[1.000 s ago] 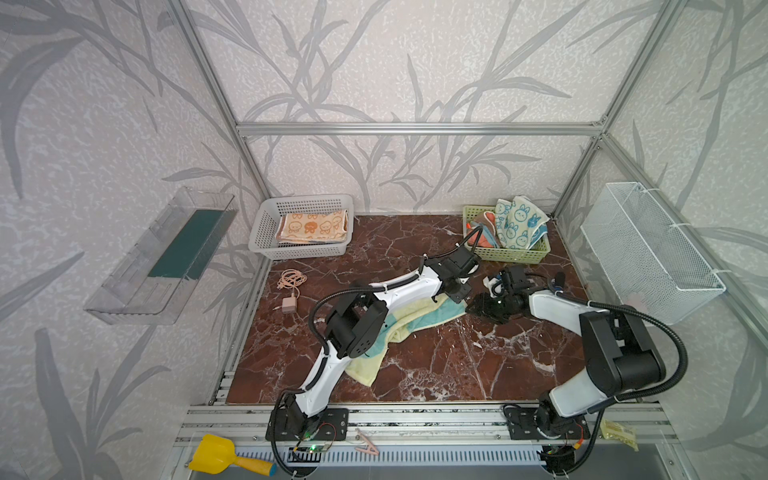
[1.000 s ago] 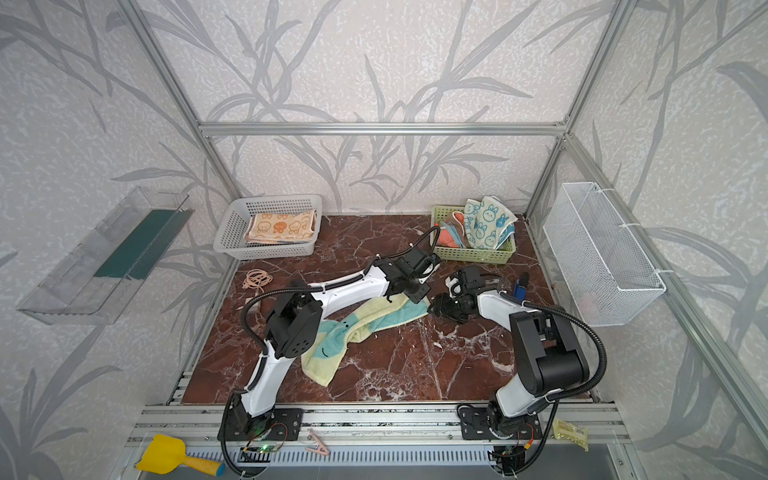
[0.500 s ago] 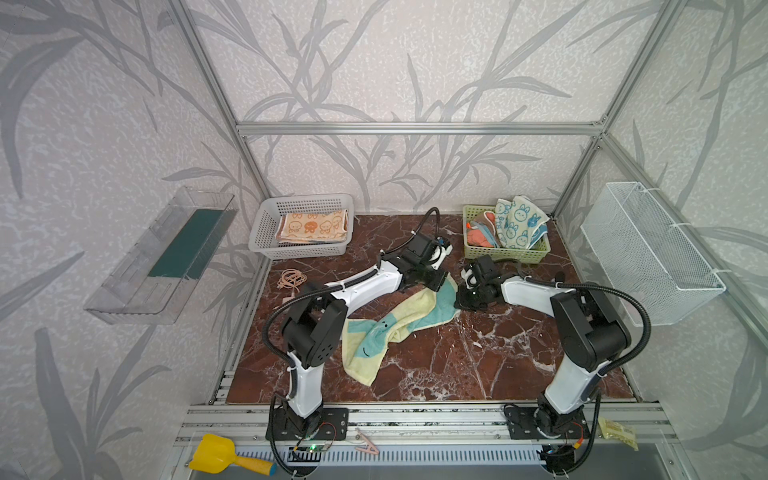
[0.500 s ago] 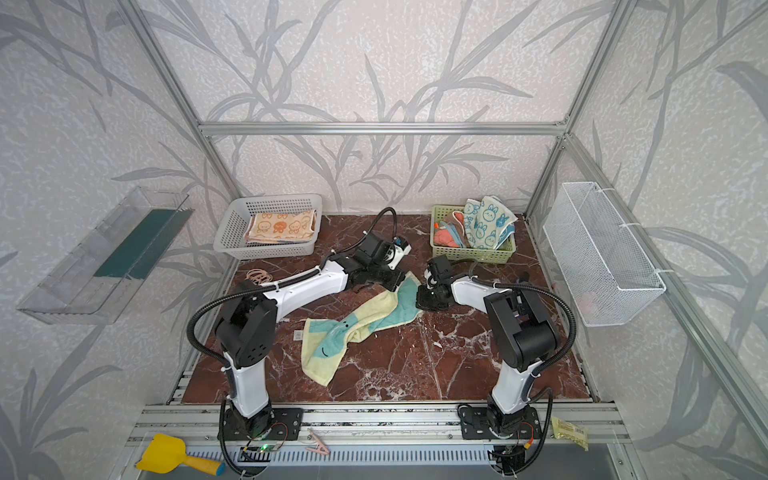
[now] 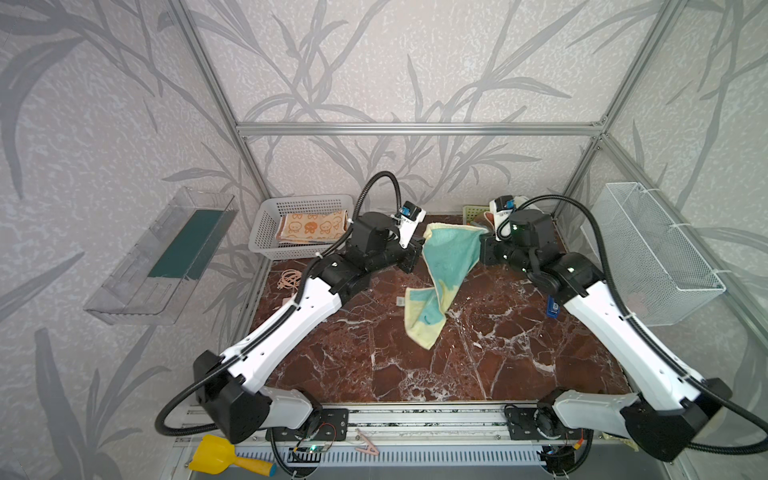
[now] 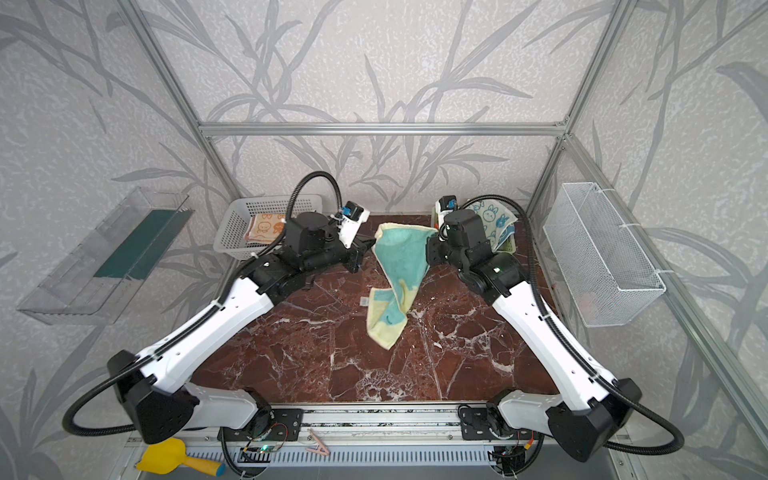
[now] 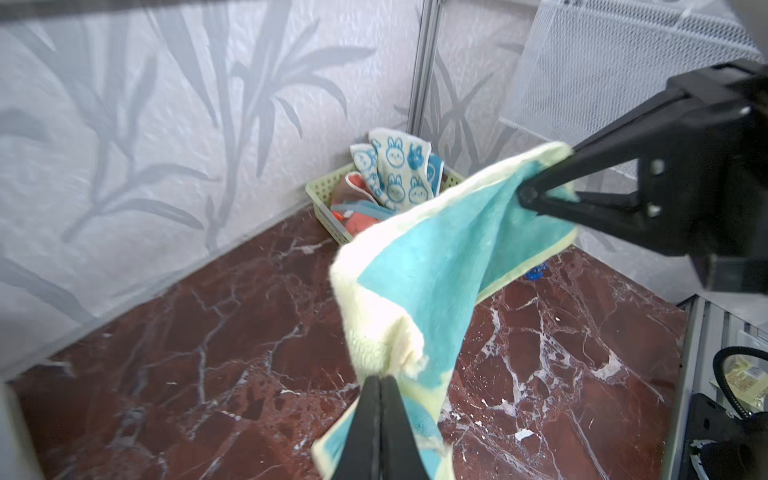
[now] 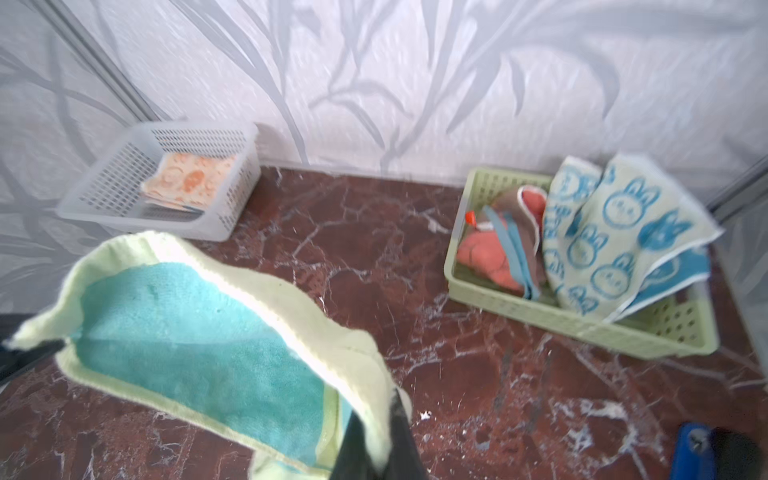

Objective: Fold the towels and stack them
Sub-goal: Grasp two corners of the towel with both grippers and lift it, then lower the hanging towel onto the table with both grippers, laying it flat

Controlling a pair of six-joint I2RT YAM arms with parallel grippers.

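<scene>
While both of my arms reach toward the far middle of the dark red marble tabletop (image 5: 374,353), I hold the teal terry towel with the cream border (image 5: 451,253) up between them. My left gripper (image 5: 420,246) is pressed together on 1 top corner of it. My right gripper (image 5: 483,243) pinches the other top corner, so the upper edge sags between the 2 grips. The towel hangs down toward the near side, and its lower end lies crumpled on the marble near the table's middle. At the far left, a folded orange towel with bunnies (image 5: 311,224) lies in the white perforated plastic basket (image 5: 266,232). At the far right, a white towel with blue bunnies (image 8: 615,232) and a crumpled orange-red and brown towel (image 8: 486,253) sit in the pale green perforated basket (image 8: 582,328).
</scene>
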